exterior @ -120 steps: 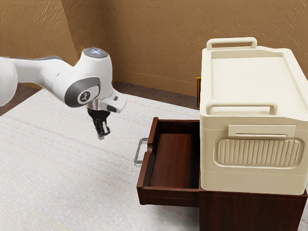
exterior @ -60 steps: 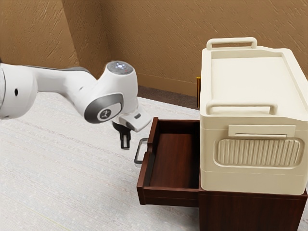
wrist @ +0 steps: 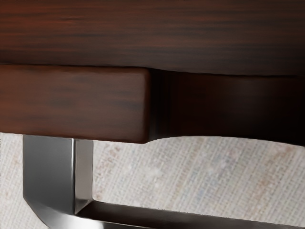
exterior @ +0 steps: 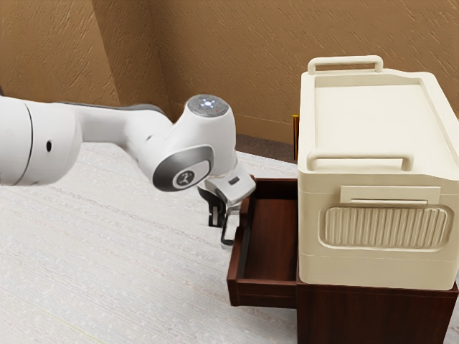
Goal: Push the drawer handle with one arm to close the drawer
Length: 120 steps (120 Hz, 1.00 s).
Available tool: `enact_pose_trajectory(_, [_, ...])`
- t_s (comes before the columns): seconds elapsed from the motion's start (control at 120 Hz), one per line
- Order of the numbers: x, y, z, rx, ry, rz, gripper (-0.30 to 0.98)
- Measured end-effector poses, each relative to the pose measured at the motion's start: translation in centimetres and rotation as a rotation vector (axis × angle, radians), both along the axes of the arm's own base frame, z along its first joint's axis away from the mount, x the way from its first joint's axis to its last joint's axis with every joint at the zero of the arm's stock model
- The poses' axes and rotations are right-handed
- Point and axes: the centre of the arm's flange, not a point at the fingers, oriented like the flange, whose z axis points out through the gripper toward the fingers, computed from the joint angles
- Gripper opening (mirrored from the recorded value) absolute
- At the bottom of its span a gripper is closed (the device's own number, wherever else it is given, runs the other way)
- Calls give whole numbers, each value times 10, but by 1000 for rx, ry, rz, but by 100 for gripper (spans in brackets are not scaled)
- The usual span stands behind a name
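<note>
In the exterior view my gripper [exterior: 215, 216] points down at the outer side of the metal drawer handle [exterior: 227, 235], right against it or very close; contact is hard to make out. Whether it is open or shut cannot be told. The dark red-brown drawer [exterior: 262, 292] stands partly out of its cabinet [exterior: 373, 319], on the side toward the arm. From the hand, the wrist view looks down on the notched top edge of the drawer front [wrist: 71, 102], with the grey handle [wrist: 50, 169] sticking out from it.
A large cream box with rail handles [exterior: 373, 251] sits on top of the cabinet, beyond the drawer. Pale, streaked surface [exterior: 107, 265] lies around and below the arm. A brown textured wall [exterior: 237, 64] rises behind.
My gripper has moved toward the exterior view's right and lower, reaching the handle. Over the last half second the drawer and handle have slid partway toward the cabinet.
</note>
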Motion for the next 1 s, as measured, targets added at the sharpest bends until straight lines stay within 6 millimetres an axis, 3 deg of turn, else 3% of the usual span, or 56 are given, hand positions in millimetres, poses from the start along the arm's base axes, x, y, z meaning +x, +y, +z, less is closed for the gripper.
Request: enact_pose_trajectory(1.0, [5, -87, 7, -108, -158, -175, -10])
